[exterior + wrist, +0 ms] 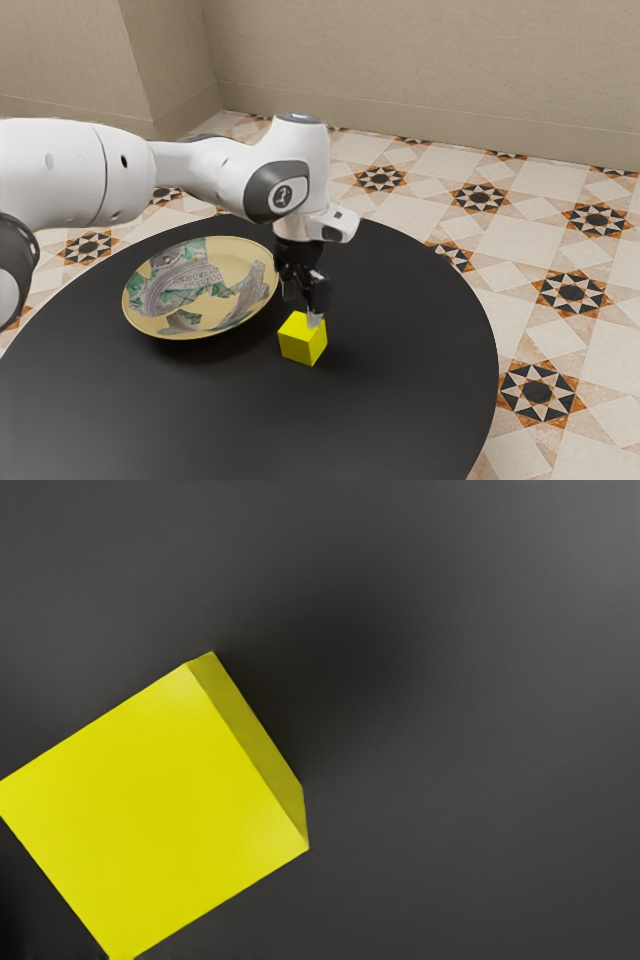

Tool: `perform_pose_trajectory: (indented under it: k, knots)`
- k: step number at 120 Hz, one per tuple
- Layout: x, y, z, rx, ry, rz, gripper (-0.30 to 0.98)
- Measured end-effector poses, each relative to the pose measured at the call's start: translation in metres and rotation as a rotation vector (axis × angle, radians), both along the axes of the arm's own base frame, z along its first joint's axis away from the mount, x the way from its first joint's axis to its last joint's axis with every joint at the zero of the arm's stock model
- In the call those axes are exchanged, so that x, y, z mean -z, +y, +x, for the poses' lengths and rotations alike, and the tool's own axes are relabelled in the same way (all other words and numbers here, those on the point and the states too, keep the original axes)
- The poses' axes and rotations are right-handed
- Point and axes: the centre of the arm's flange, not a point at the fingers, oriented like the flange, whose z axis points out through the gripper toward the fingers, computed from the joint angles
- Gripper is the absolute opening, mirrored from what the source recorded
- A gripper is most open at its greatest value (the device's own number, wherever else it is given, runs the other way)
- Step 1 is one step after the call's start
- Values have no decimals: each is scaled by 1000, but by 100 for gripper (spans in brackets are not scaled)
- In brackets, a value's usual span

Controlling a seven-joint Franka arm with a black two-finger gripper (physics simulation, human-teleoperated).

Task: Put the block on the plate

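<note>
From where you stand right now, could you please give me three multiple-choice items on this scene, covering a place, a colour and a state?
1. Where is the block relative to the plate?
A) On it
B) Beside it
C) Beneath it

2. What colour is the block?
A) Yellow
B) Red
C) Blue

3. How is the plate lying?
A) Face down
B) Standing on its rim
C) Patterned face up

Key:
1. B: the exterior view shows the block outside the plate's rim.
2. A: both views show its faces yellow.
3. C: its decorated inner surface shows from above in the exterior view.
</note>
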Motion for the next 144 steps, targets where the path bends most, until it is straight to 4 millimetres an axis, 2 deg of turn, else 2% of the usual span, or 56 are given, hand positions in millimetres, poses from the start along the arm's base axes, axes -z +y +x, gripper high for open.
perform_pose_trajectory:
  k: [13, 31, 52, 84, 129, 144]
  knots:
    - [7, 0, 3, -52, -37, -28, 69]
    - [14, 14, 13, -136, -75, -54, 69]
    - [34, 28, 17, -202, -69, -48, 69]
    - [63, 39, 23, -267, -58, -38, 69]
    - [85, 34, 21, -302, -43, -34, 68]
    - [86, 33, 21, -306, -42, -32, 61]
